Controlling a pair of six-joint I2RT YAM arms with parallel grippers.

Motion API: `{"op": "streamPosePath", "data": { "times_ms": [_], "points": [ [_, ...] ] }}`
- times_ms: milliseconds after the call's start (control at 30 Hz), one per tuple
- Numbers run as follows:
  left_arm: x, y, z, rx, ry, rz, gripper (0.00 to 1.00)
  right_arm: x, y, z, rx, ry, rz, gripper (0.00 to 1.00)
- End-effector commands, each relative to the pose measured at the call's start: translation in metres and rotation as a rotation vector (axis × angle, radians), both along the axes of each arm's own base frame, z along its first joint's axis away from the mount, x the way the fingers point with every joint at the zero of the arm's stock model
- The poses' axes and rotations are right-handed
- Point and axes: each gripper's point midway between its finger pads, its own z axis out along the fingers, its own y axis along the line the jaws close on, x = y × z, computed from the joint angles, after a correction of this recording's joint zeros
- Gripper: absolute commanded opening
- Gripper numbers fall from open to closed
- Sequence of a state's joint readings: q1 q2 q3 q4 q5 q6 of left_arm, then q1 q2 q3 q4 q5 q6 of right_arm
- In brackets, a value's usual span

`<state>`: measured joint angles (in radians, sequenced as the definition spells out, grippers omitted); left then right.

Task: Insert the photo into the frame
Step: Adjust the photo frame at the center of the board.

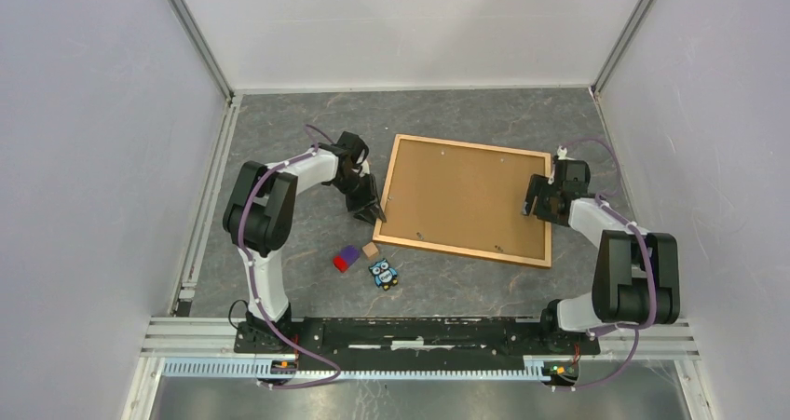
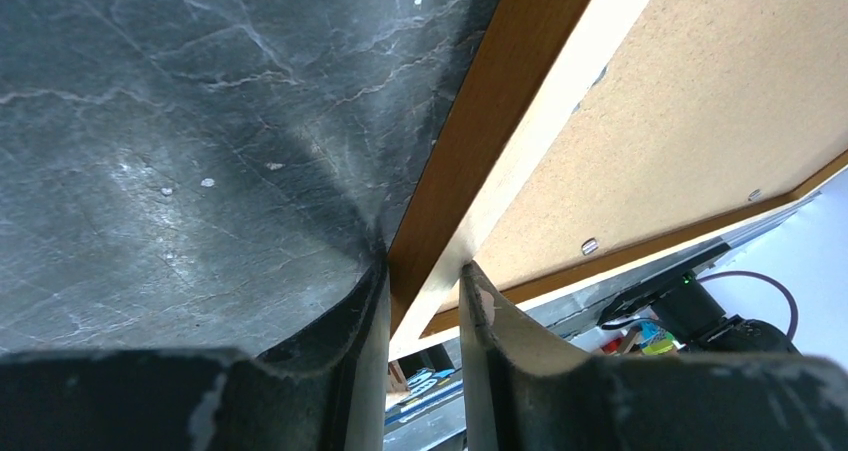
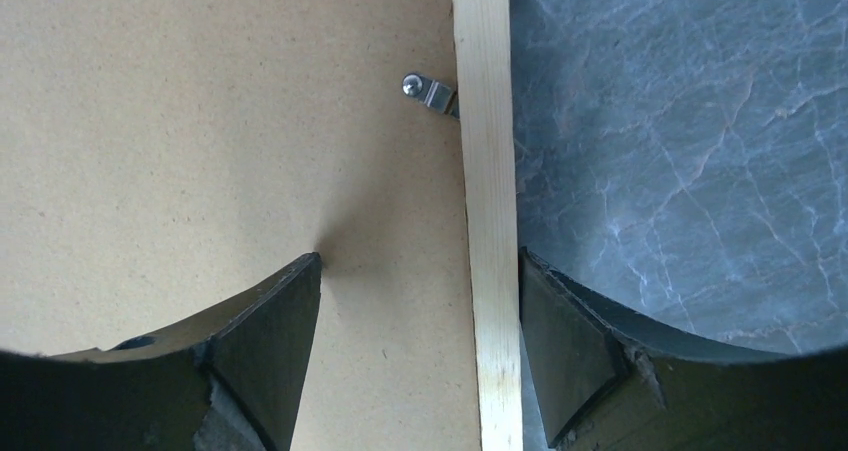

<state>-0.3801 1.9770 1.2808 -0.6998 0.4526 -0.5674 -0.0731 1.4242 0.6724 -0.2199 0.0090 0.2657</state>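
Note:
The frame (image 1: pixel 466 250) of light-orange wood lies back side up in the middle of the table, with a plain brown backing board (image 1: pixel 466 196) inside it. The photo is hidden or out of view. My left gripper (image 1: pixel 373 213) is at the frame's near left corner. In the left wrist view it (image 2: pixel 425 276) is shut on the frame's moulding (image 2: pixel 470 151). My right gripper (image 1: pixel 533 204) is at the frame's right edge. In the right wrist view it (image 3: pixel 420 261) is open, with one finger over the backing board (image 3: pixel 200 121) and the other outside the moulding (image 3: pixel 487 171).
A red and purple block (image 1: pixel 347 258), a small brown block (image 1: pixel 371 250) and a blue owl figure (image 1: pixel 383 274) lie just in front of the frame's near left corner. A metal clip (image 3: pixel 425 91) sits on the backing board by the right moulding. White walls enclose the table.

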Motion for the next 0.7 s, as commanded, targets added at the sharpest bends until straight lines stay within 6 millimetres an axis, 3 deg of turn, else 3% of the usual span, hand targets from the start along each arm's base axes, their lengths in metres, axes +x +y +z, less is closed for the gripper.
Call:
{"op": "streamPosePath", "data": {
  "times_ms": [0,367,500,667],
  "points": [
    [-0.001,-0.022,0.006,-0.046,-0.028,-0.01,0.27,0.042,0.009,0.013,0.067,-0.111,-0.003,0.76],
    [-0.04,-0.077,0.012,-0.117,-0.048,-0.015,0.29,0.155,-0.005,0.015,0.055,-0.292,-0.058,0.76],
    [-0.056,-0.091,0.014,-0.102,-0.098,-0.062,0.29,0.186,0.007,0.018,0.122,-0.357,-0.031,0.76],
    [-0.075,-0.113,0.021,-0.111,-0.117,-0.123,0.33,0.22,0.034,0.036,0.222,-0.428,0.054,0.76]
  ]
}}
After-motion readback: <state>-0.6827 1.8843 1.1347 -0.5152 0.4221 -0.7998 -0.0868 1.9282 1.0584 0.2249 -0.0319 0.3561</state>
